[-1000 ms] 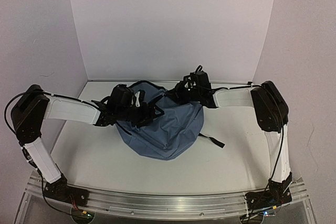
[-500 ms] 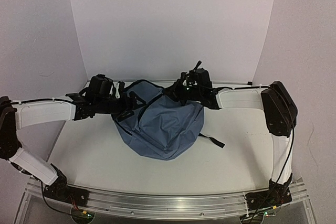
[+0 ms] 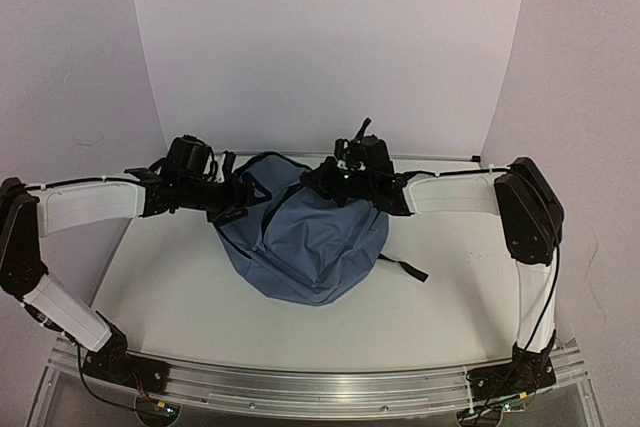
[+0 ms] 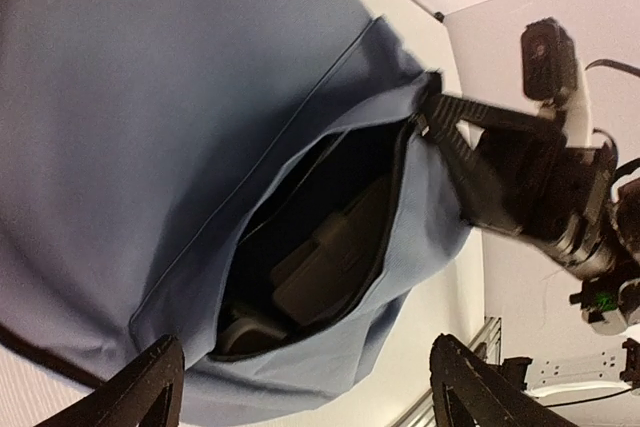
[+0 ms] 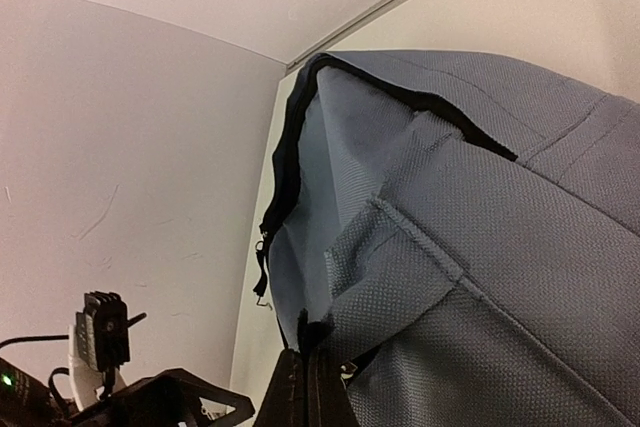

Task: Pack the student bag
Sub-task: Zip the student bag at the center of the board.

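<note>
a: where is the student bag (image 3: 305,247)?

b: on the table (image 3: 180,297), midway between its left and right edges and nearer the far edge than the near one. it is one slate-blue soft lump, slumped, with its opening on the far left side.

a: is the opening gaping?

b: yes. the left wrist view looks straight into it: a black-edged slit with dark lining behind it.

a: anything inside?

b: two things can be counted. a flat grey boxy item (image 4: 330,262) lies tilted in the mouth, and a rounded grey thing (image 4: 250,332) sits just below it, half hidden by the rim. what either one is, i cannot tell.

a: and the grippers?

b: two, one on each arm. the left gripper (image 3: 232,205) hangs just beside the bag's far left side, aimed at the opening, with its fingers spread wide and nothing between them. the right gripper (image 3: 325,182) is over the far top of the bag, its fingers clenched on the bag's blue fabric next to the black rim, which it lifts above the rest.

a: anything else on the table?

b: one black strap (image 3: 405,267) trails out from the bag's right side and lies flat on the surface.
</note>
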Tool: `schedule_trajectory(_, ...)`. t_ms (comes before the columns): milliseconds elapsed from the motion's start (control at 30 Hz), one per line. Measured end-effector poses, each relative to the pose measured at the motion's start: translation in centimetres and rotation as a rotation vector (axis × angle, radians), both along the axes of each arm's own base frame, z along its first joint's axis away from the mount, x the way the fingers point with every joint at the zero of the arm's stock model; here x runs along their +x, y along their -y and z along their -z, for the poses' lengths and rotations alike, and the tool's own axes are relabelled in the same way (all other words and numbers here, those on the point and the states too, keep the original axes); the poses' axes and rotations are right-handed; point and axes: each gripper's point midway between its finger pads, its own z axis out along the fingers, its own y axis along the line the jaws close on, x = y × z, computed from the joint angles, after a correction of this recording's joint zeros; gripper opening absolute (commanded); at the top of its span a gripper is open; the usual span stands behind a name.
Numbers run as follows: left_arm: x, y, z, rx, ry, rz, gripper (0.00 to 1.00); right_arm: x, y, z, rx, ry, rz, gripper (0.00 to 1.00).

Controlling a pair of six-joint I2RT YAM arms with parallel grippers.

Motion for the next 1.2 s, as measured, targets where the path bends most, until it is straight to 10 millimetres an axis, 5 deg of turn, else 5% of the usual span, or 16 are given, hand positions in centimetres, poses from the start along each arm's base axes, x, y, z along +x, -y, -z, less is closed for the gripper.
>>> schedule_trajectory(267, 6.1, 4.3, -4.3, -0.004, 0.142, 0.081, 0.84, -0.5, -0.5, 0.1, -0.023, 0.025, 0.007, 0.00)
schedule_trajectory(567, 8.6, 8.1, -0.5, -0.014, 0.080, 0.206, 0.77, -0.8, -0.4, 0.9, -0.043, 0.031, 0.007, 0.00)
schedule_trajectory(700, 9.0, 9.1, -0.6, -0.039, 0.081, 0.247, 0.73, -0.8, -0.3, 1.0, -0.046, 0.031, 0.009, 0.00)
schedule_trajectory(833, 9.5, 9.6, -0.6, -0.037, 0.091, 0.270, 0.63, -0.9, -0.3, 0.9, -0.047, 0.035, 0.009, 0.00)
schedule_trajectory(1200, 10.7, 10.3, 0.2, -0.011, 0.054, 0.281, 0.14, -1.1, 0.1, 1.0, -0.061, 0.041, 0.014, 0.00)
